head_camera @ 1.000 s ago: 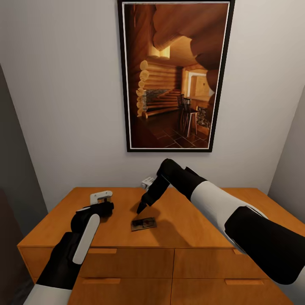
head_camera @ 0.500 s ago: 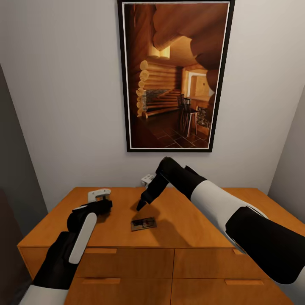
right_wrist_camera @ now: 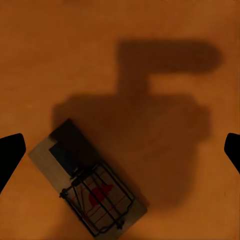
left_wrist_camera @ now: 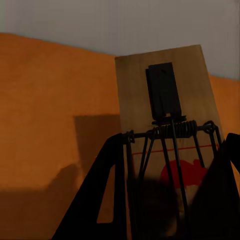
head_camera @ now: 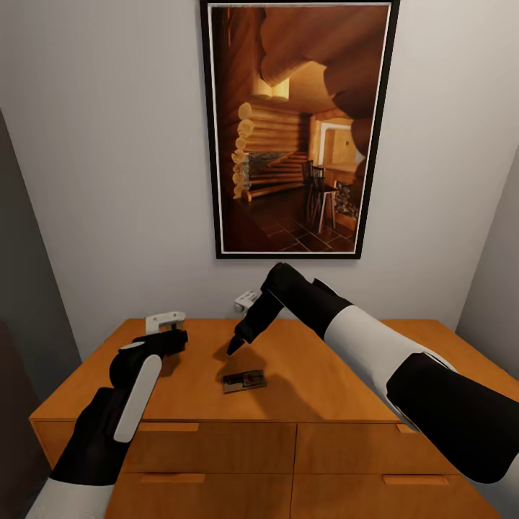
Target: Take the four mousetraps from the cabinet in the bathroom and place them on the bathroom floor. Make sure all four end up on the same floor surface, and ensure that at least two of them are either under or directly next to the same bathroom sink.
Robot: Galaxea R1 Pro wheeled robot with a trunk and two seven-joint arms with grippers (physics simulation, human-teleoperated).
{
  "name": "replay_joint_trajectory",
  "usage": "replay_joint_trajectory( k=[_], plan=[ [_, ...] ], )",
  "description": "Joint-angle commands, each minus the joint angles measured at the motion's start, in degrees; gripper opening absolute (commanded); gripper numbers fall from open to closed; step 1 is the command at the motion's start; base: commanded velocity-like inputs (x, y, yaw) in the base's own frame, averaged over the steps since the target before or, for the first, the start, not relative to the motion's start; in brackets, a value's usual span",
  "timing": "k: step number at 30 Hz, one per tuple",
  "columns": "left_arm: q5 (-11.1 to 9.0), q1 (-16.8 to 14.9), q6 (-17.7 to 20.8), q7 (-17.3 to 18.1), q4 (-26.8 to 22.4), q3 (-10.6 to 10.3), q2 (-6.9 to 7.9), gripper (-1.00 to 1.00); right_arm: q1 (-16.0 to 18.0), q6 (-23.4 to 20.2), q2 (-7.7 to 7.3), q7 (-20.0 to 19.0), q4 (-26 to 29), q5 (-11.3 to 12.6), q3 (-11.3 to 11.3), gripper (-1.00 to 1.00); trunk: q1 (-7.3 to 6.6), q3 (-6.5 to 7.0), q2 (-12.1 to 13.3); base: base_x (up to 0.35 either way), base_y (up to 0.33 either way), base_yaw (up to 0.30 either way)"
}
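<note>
Orange cabinet top (head_camera: 339,375) lay broad, bare around mousetrap (head_camera: 244,380) near front edge. Your right gripper (head_camera: 232,349) hovered above it, fingers apart; left gripper (left_wrist_camera: 165,200) clamped second mousetrap (left_wrist_camera: 167,120).

Cabinet top (head_camera: 317,375) bare around lone mousetrap (head_camera: 244,380); access from above unobstructed. Rear bounded by wall (head_camera: 108,180), framed picture (head_camera: 299,130).

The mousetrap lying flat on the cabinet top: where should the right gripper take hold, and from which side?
Come straight down from above. The mousetrap lies flat on the cabinet top, so only its thin long edges offer purchase. Close the open right gripper across the board's narrow width, probably at the bare end away from the wire spring.
</note>
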State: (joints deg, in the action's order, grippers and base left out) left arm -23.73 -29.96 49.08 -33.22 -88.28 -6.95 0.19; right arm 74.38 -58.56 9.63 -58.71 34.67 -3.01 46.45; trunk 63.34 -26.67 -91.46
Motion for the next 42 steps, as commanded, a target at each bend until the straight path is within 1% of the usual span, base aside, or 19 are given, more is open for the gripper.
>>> replay_joint_trajectory(
  k=[1,7,8,11,14,22,31,42],
  plan=[
    [-0.19,-0.1,0.16,-0.62,-0.05,-0.1,0.0,-1.0,0.06,-0.2,0.01,-0.34,0.05,-0.33,0.06,1.0,0.0,-0.07,-0.04,0.0,0.0,0.0],
    [1.33,-0.24,0.14,-0.64,-0.05,-0.15,-0.2,-1.0,0.06,-0.16,-0.02,-0.12,0.18,-0.33,0.02,1.0,0.0,-0.07,-0.04,0.0,0.0,0.0],
    [4.4,-0.25,0.14,-0.62,-0.05,-0.16,-0.22,-1.0,0.06,-0.17,-0.03,-0.02,0.19,-0.33,0.0,1.0,0.0,-0.07,-0.04,0.0,0.0,0.0],
    [5.02,-0.26,0.14,-0.57,-0.05,-0.17,-0.28,-1.0,0.06,-0.21,-0.01,0.4,0.21,-0.33,-0.02,1.0,0.0,-0.07,-0.04,0.0,0.0,0.0],
    [5.23,-0.27,0.14,-0.6,-0.05,-0.2,-0.37,-1.0,0.06,-0.27,0.01,1.03,0.22,-0.33,-0.05,1.0,0.0,-0.07,-0.04,0.0,0.0,0.0],
    [5.43,-0.27,0.06,-0.77,-0.05,-0.26,-0.45,-1.0,0.06,-0.39,0.03,4.39,0.22,-0.33,-0.04,1.0,0.0,-0.03,-0.04,0.0,0.0,0.038],
    [5.45,-0.27,0.11,-0.67,0.02,-0.26,-0.5,-1.0,0.06,-0.33,0.04,4.86,0.23,-0.33,0.01,1.0,0.0,0.09,-0.04,0.0,0.0,0.187],
    [5.45,-0.27,0.35,-0.85,0.04,-0.26,-0.53,-1.0,0.06,-0.32,-0.02,4.7,0.23,-0.38,0.04,1.0,0.0,0.1,-0.04,-0.004,-0.001,0.029]
  ],
)
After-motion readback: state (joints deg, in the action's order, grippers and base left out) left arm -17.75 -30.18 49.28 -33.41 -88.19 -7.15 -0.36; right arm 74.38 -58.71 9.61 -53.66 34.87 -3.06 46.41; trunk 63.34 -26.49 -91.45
